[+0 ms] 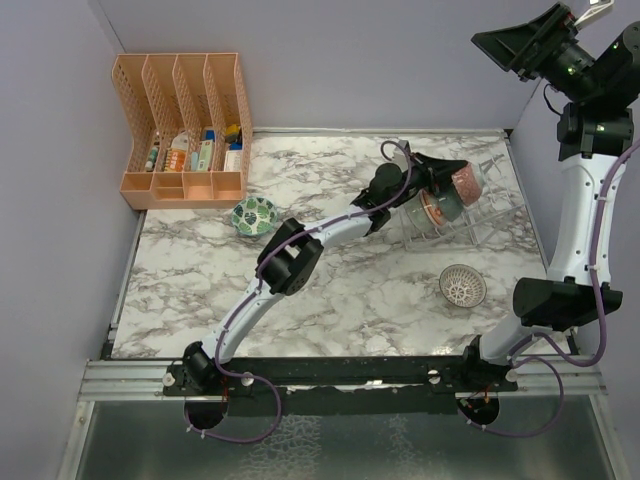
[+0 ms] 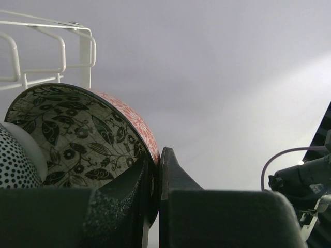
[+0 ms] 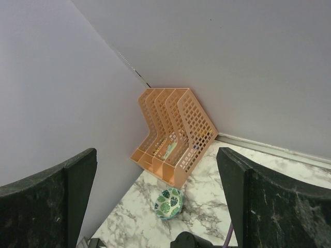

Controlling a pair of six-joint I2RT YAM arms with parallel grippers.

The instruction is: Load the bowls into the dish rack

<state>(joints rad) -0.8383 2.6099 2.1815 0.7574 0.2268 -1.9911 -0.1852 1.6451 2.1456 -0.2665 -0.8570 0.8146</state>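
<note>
My left gripper [image 1: 443, 180] [image 2: 158, 155] is shut on the rim of a red-orange bowl [image 1: 466, 184] [image 2: 77, 139] with a dark leaf pattern inside. It holds the bowl on edge over the white dish rack [image 1: 485, 215] [image 2: 51, 46]. A dotted bowl [image 1: 433, 212] [image 2: 13, 163] stands in the rack right beside it. A green-leaf bowl [image 1: 254, 214] [image 3: 168, 203] sits on the table near the organizer. A pink-white lattice bowl [image 1: 462, 285] lies in front of the rack. My right gripper [image 1: 503, 42] [image 3: 156, 152] is raised high at the right, open and empty.
An orange slotted file organizer [image 1: 185, 130] [image 3: 173, 134] with small items stands in the back left corner. Grey walls close the marble table [image 1: 200, 290] on the left, back and right. The left arm stretches diagonally across the middle.
</note>
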